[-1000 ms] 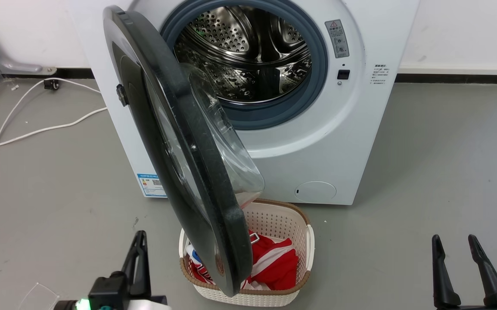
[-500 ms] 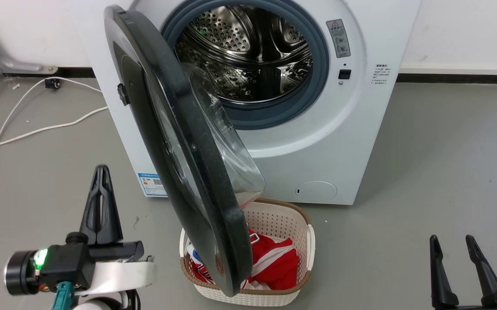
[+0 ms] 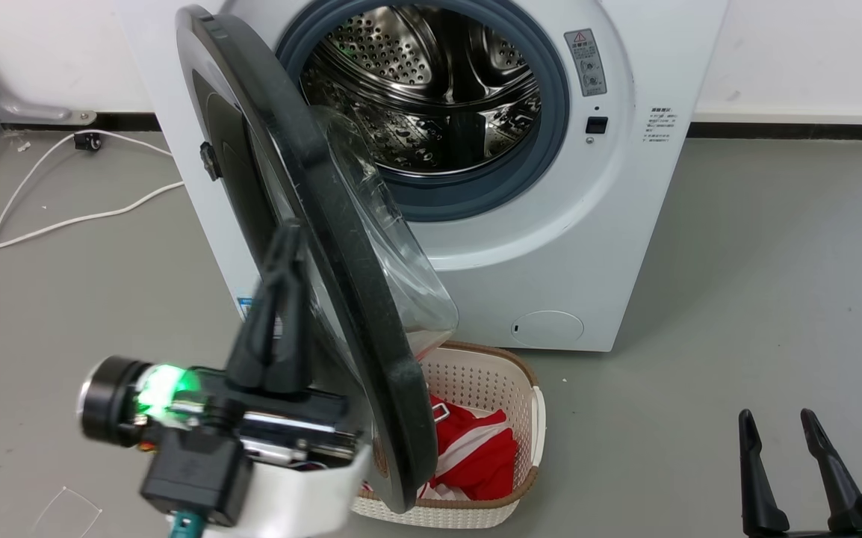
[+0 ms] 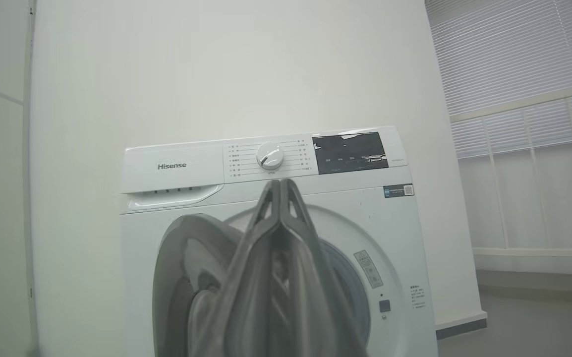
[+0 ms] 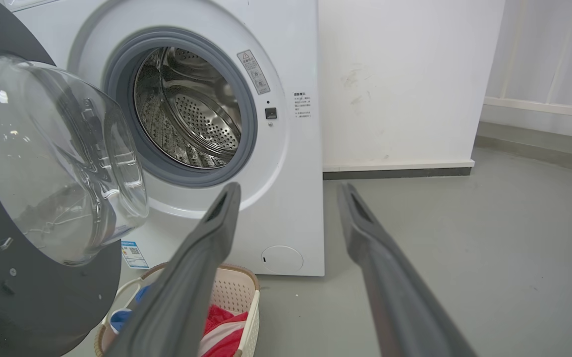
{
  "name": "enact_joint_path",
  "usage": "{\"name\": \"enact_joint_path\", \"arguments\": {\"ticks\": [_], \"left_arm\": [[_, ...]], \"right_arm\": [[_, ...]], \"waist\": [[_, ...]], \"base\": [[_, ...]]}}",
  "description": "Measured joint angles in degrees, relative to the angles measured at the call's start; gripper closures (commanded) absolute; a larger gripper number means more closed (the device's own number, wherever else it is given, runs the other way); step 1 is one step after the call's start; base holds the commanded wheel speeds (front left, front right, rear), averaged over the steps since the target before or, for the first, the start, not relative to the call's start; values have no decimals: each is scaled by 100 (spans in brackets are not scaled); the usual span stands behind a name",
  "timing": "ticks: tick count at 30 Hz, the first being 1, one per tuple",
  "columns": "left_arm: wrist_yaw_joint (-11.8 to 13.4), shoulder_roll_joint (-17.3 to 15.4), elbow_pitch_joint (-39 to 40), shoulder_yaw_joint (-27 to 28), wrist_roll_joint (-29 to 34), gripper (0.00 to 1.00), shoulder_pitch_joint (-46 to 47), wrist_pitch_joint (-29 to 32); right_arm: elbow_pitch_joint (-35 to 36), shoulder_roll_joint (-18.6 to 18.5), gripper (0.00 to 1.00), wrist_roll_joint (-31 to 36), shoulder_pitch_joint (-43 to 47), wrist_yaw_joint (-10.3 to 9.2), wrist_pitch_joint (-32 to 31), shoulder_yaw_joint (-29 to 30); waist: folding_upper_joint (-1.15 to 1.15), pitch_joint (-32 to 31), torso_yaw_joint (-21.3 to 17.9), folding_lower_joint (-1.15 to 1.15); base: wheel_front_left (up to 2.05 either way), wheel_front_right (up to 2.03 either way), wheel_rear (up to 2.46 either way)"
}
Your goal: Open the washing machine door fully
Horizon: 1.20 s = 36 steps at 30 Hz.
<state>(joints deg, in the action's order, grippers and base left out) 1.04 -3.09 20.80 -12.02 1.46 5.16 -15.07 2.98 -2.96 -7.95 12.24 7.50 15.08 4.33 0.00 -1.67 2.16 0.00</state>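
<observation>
Head view: the washing machine door (image 3: pixel 304 172) stands half open over the basket (image 3: pixel 476 373). The left gripper (image 3: pixel 290 233) is closed beside it. The right gripper (image 3: pixel 774 415) is spread wide.
Left wrist view: the washing machine (image 4: pixel 192 171) says "Hisense".
Right wrist view: a blue sticker (image 5: pixel 134 254), too small to read.

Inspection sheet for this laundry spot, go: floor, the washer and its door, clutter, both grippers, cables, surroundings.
Surface: grey floor, few specks.
Job's things: big white front-loading washing machine, steel drum exposed; its large round black door with glass bowl partly open.
Clutter: white perforated laundry basket, brown woven rim, holding red-and-white cloth, under the door.
Grippers: left gripper shut, empty, beside the door's outer face; right gripper open, empty.
Cables: white cable on floor, left of machine.
Surroundings: white wall, window blinds.
</observation>
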Motion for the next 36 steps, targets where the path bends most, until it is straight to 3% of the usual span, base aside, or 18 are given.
{"name": "enact_joint_path", "arguments": {"ticks": [20, 36], "left_arm": [[-305, 13, -510, -2104, -144, 100, 242, -1], [-458, 4, -1300, -2798, -221, 100, -27, 0]], "right_arm": [[-96, 0, 0, -11, -59, 0, -1, -122], [-123, 0, 0, 7, -136, 0, 0, -146]], "waist": [[0, 77, -43, 0], [0, 183, -14, 0]], "base": [[0, 0, 0], [0, 0, 0]]}}
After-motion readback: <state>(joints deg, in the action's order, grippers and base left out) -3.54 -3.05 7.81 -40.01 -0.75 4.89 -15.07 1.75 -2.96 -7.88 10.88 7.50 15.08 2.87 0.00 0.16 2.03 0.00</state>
